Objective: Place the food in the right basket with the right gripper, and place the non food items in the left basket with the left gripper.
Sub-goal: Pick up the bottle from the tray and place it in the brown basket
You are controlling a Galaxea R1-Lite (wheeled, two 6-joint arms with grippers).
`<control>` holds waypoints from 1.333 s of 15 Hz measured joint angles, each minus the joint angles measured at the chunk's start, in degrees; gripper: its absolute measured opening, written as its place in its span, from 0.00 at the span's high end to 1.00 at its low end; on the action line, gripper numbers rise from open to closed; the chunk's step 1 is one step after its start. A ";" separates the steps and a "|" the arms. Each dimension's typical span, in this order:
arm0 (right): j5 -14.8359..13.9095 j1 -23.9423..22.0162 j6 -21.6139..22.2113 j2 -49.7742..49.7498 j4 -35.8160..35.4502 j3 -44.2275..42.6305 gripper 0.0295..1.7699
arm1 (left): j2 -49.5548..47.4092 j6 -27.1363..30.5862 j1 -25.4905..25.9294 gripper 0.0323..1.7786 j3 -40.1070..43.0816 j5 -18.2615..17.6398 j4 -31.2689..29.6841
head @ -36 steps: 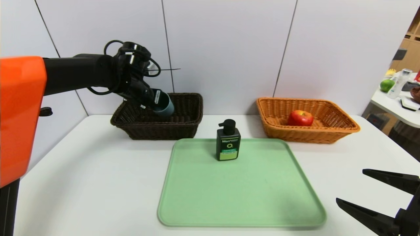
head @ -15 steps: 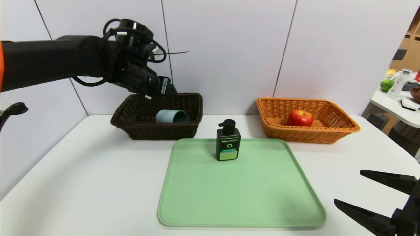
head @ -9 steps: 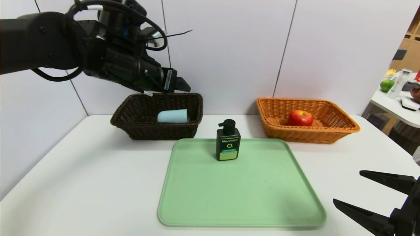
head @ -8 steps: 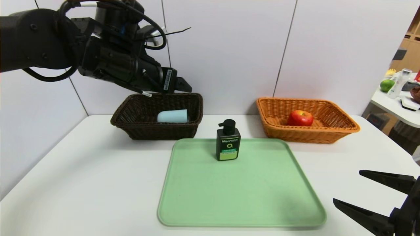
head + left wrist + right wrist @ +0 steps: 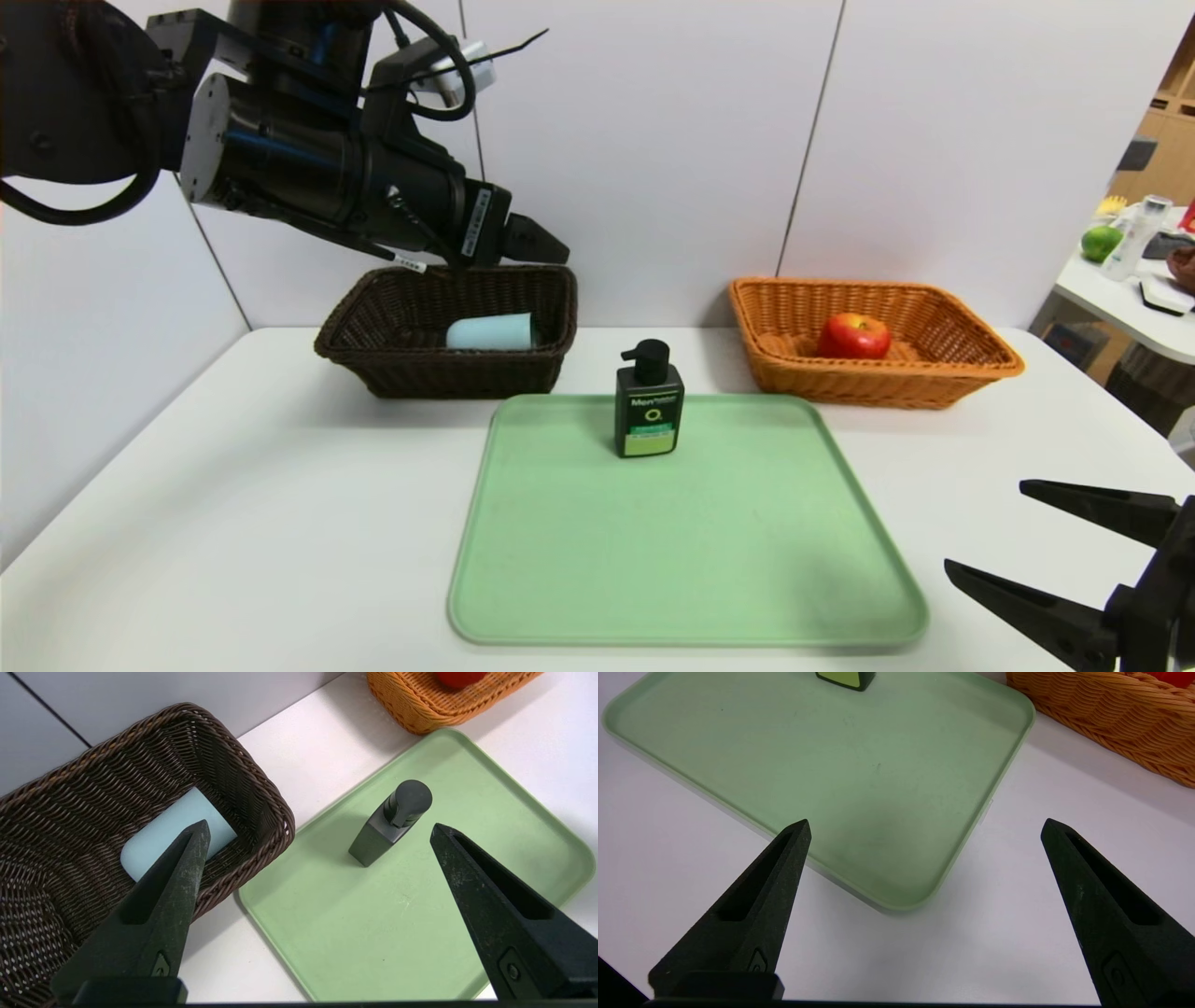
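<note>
A red apple (image 5: 854, 337) lies in the orange-tan right basket (image 5: 934, 378). The pale blue cup (image 5: 490, 331) lies on its side in the dark brown left basket (image 5: 392, 366). The black pump bottle (image 5: 649, 401) stands upright on the far part of the green tray (image 5: 691, 560). My left gripper (image 5: 546, 250) hangs open and empty in the air above the dark basket's right end. In the left wrist view the left gripper (image 5: 320, 826) has the cup (image 5: 187, 816) and the bottle (image 5: 392, 821) below it. My right gripper (image 5: 985, 525) rests open and empty at the table's near right, by the tray's corner (image 5: 906, 900).
Both baskets stand against the white wall at the back of the white table (image 5: 233, 523). A side table (image 5: 1120, 289) at the far right holds a green fruit (image 5: 1102, 243) and a clear bottle (image 5: 1134, 238).
The left gripper let go of the cup, rose out of the dark basket and swung right, opening wider. The cup rolled onto its side. The right arm stayed put.
</note>
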 joint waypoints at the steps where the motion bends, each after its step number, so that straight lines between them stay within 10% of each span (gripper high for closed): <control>1: 0.00 0.00 0.05 -0.05 0.00 0.00 0.04 | 0.30 1.83 0.04 0.06 0.00 -1.37 0.06; 12: 0.06 0.02 0.09 -0.33 0.00 0.20 0.04 | 7.63 22.22 1.22 0.05 -9.90 -15.29 10.28; 20: 0.17 0.24 0.16 -0.41 0.09 0.52 0.04 | 10.91 33.85 0.98 0.05 -10.95 -15.93 14.91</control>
